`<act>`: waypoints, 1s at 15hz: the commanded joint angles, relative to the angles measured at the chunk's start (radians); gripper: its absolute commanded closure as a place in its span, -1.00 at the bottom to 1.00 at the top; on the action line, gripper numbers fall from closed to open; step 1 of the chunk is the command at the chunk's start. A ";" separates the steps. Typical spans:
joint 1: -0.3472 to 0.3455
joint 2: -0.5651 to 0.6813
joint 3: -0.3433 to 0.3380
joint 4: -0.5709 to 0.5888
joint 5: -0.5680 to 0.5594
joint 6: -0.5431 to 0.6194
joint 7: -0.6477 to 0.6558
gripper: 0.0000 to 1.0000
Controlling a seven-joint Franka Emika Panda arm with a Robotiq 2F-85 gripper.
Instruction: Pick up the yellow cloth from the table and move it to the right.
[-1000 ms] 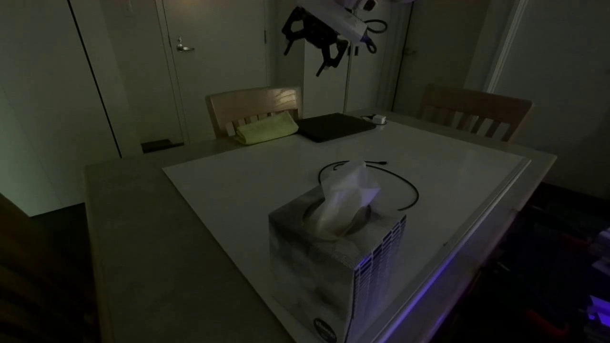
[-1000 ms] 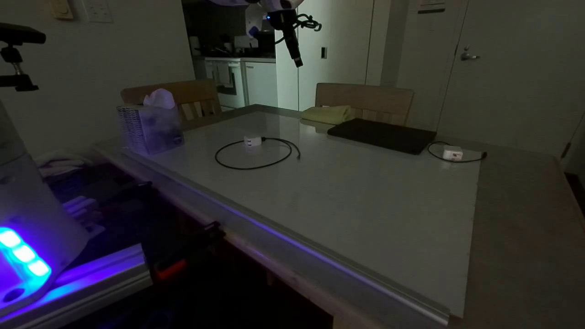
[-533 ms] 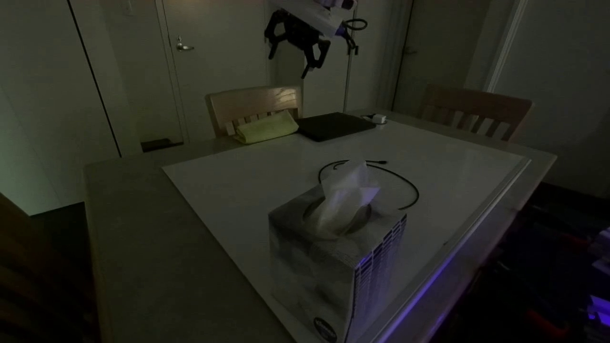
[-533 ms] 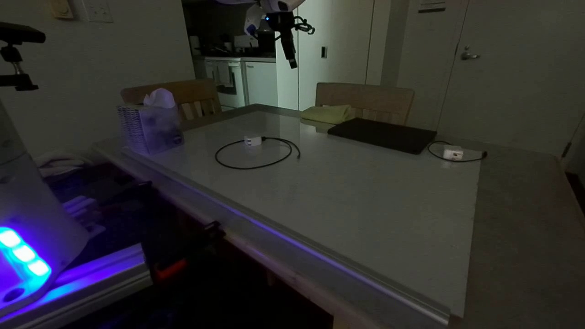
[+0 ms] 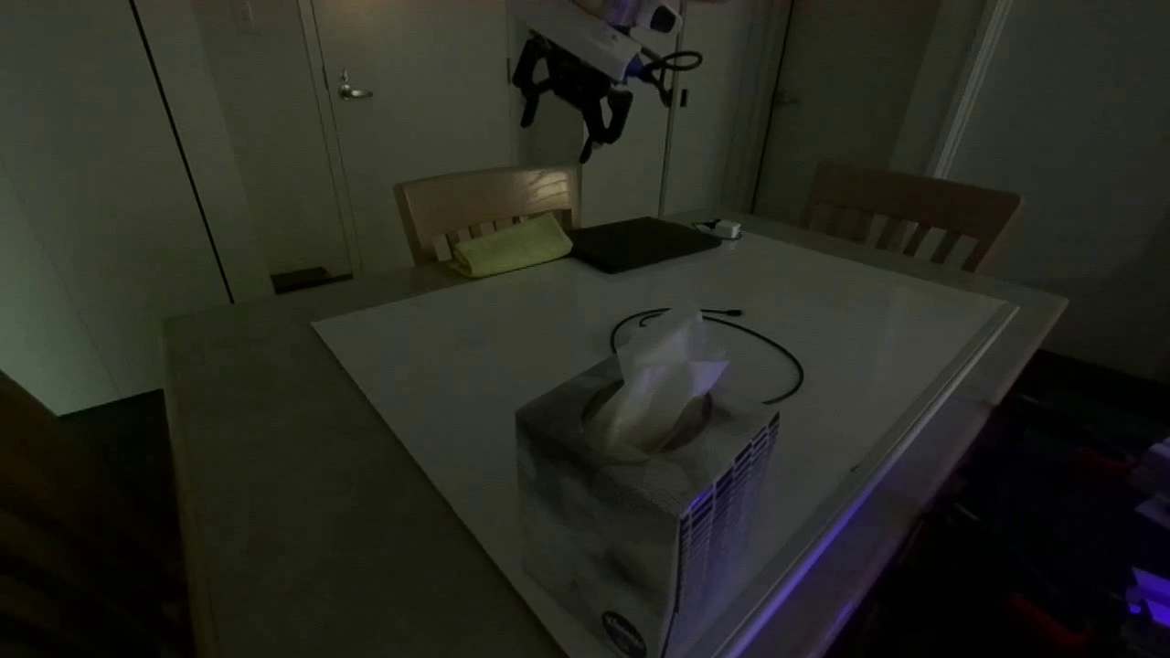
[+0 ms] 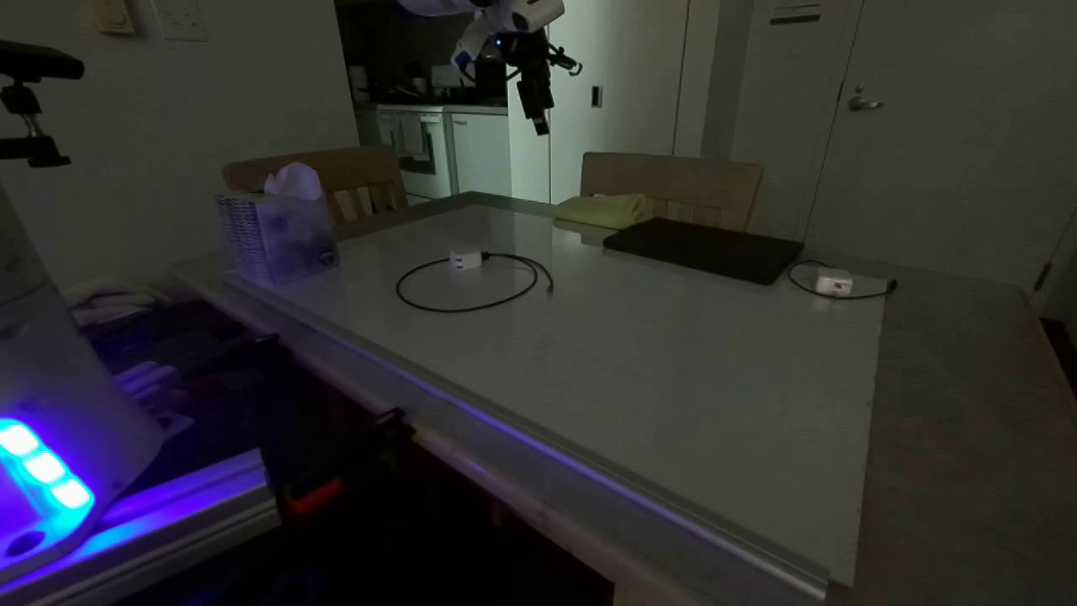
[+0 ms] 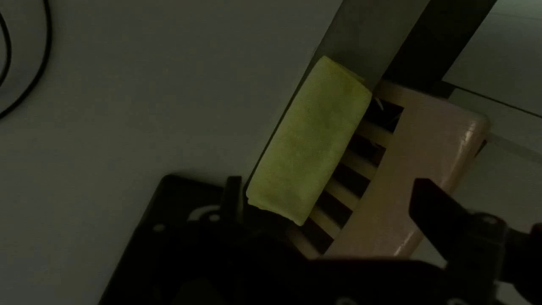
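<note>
One folded yellow cloth (image 6: 600, 211) at the far edge of the worktop (image 6: 673, 379), jaws spread high above

So, going left to right in an exterior view (pretty dim room, btw). Far left you've got the robot's base (image 6: 63, 370) with a row of bright bluish lights (image 6: 44, 467) near the bottom. Then a grey tissue box (image 6: 286, 240) near that end of the worktop, with a white tissue (image 6: 294, 181) sticking up out of it and a wooden chair (image 6: 353, 168) behind. After that, a white charger block (image 6: 465, 259) and a black cable (image 6: 454, 311) curled in a big loop.

Around the middle the arm (image 6: 534, 14) hangs over everything. The jaws point down and stand wide apart, well up in the air. In the wrist view the cloth shows between the two tips, well below them.

Next, the cloth itself: lying flat on the greyish border, long side along the edge of the white part, in front of a second wooden chair (image 6: 673, 181). Just beside it on the right is a flat black pad (image 6: 702, 248); super close, and I honestly can't say whether they touch. Last on the worktop is another charger (image 6: 833, 282) with its own dark cord (image 6: 875, 295), and behind that a pale door (image 6: 951, 151) with a lever handle (image 6: 864, 103).
</note>
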 commanded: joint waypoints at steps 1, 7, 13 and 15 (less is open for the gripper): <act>-0.039 0.065 0.037 0.095 -0.018 -0.054 0.037 -1.00; -0.084 0.178 0.061 0.250 -0.011 -0.199 0.050 -1.00; -0.109 0.286 0.081 0.379 -0.001 -0.209 0.071 -1.00; -0.107 0.319 0.076 0.414 -0.002 -0.199 0.092 -1.00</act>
